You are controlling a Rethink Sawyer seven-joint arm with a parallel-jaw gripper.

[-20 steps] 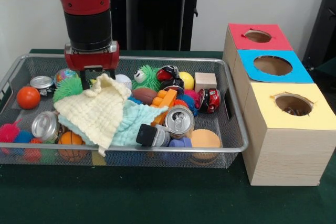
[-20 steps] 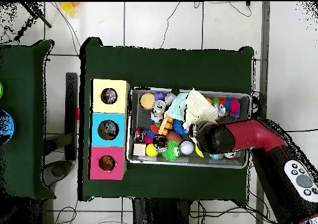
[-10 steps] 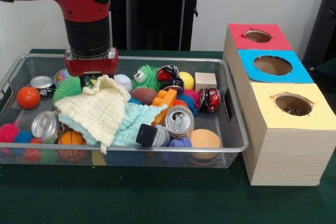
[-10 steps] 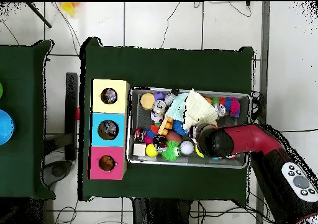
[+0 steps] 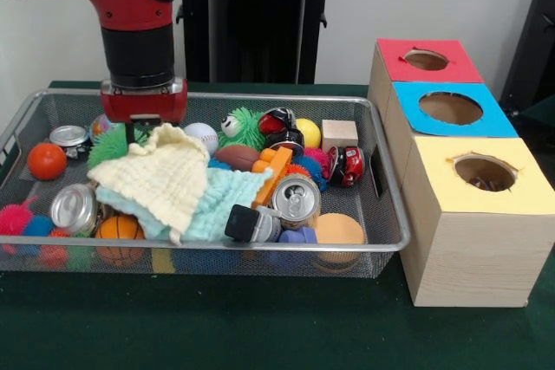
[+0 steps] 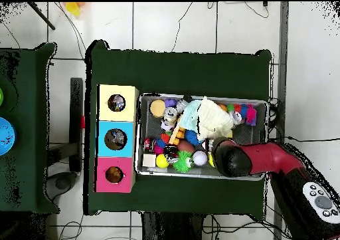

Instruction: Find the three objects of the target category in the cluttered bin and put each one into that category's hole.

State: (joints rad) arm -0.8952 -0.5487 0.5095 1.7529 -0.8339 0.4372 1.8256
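1. A wire mesh bin (image 5: pixel 386 175) sits on the green worktop (image 5: pixel 260 327), with three wooden boxes in a row just beside its edge.
2. The box tops are red (image 5: pixel 427 60), blue (image 5: pixel 451 108) and yellow (image 5: pixel 484 173), each cut with one round hole. The yellow box is nearest the worktop's front edge; the red is farthest back.
3. The gripper (image 5: pixel 143 132) hangs from the red and black arm (image 6: pixel 265 161) over the bin's far side, toward the end away from the boxes. Its tip meets the raised peak of a pale yellow cloth (image 5: pixel 160 179). The jaws are apart, not closed on the cloth.
4. The yellow cloth drapes over a light blue cloth (image 5: pixel 221 201) in the middle of the bin.
5. Visible contents toward the end away from the boxes: an orange ball (image 5: pixel 46 161), two silver cans (image 5: pixel 74 207) (image 5: pixel 68 136), a small basketball (image 5: pixel 118 230) partly under the cloth, and spiky soft balls in the front corner.
6. Visible contents toward the box end: a silver can (image 5: pixel 298 199) lying with its top outward, a white baseball (image 5: pixel 203 136), a green fuzzy toy (image 5: pixel 244 127), a brown football (image 5: pixel 238 157), a yellow ball (image 5: pixel 308 133), a wooden cube (image 5: pixel 339 134) and a red toy car (image 5: pixel 349 165).
7. Which category is the target cannot be told.
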